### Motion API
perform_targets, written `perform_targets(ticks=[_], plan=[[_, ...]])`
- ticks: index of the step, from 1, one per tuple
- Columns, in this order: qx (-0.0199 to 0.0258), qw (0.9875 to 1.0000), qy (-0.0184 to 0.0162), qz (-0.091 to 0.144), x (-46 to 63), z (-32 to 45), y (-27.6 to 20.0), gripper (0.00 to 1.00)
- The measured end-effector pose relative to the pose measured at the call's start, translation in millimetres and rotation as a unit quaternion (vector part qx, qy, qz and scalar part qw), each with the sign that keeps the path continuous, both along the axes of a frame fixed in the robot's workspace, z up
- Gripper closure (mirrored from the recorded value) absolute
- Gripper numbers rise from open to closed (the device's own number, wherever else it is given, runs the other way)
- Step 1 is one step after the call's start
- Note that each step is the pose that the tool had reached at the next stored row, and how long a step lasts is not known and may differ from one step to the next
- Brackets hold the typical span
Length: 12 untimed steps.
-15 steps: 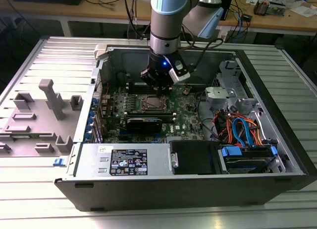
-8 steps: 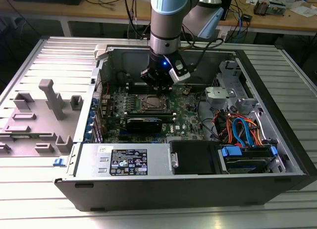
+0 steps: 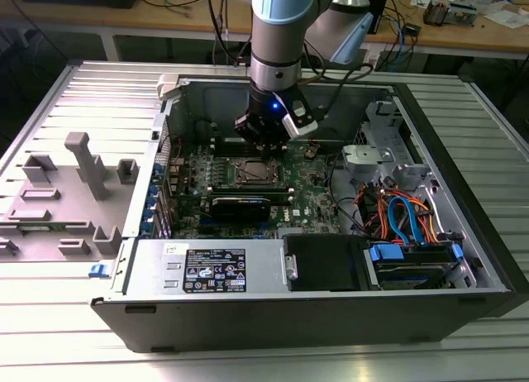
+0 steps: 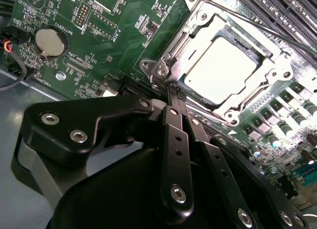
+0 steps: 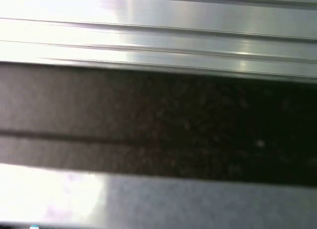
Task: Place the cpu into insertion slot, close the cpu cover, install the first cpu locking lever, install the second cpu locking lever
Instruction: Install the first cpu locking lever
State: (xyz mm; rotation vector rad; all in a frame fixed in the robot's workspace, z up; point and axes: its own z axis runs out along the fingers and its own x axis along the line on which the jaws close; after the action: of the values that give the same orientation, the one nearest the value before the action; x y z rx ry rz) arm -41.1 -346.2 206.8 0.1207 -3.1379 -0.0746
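**Q:** Where does the cpu sit, and what surrounds it?

**A:** The cpu [image 4: 224, 70], a flat square chip with a bright metal top, lies in the insertion slot [image 4: 277, 75] on the green board [image 4: 119, 35]. The cpu cover [image 4: 195, 28], a thin silvery frame with a square window, lies down around it. In the exterior view the slot [image 3: 250, 173] lies in the middle of the board inside the open computer case [image 3: 463, 200], directly under the arm.

**Q:** And the gripper?

**A:** The gripper [image 4: 176, 92] has its black fingers [image 4: 177, 140] drawn together to a narrow point, with nothing visibly held between them. The tips stand at the corner of the cover frame, just beside a screw [image 4: 161, 71] and well clear of the chip's top. A thin wire locking lever [image 4: 257, 23] runs along the far side of the frame.

**Q:** How would these parts be expected to handle?

**A:** As a judgement: the chip is light, stiff and fragile on its underside, best held by its edges. The cover is thin, springy sheet metal. The lever is a stiff, slippery wire, best pushed near its free end, where closed fingertips can press without sliding off.
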Motion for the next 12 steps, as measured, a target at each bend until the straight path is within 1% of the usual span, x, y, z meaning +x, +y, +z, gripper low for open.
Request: perform_targets(ticks=[6,12], plan=[[-0.0001,1.0,0.0,0.0,0.2,-1.3,-3.2,0.89],[-0.0001,1.0,0.0,0.0,0.3,-3.5,-3.5,0.89]])
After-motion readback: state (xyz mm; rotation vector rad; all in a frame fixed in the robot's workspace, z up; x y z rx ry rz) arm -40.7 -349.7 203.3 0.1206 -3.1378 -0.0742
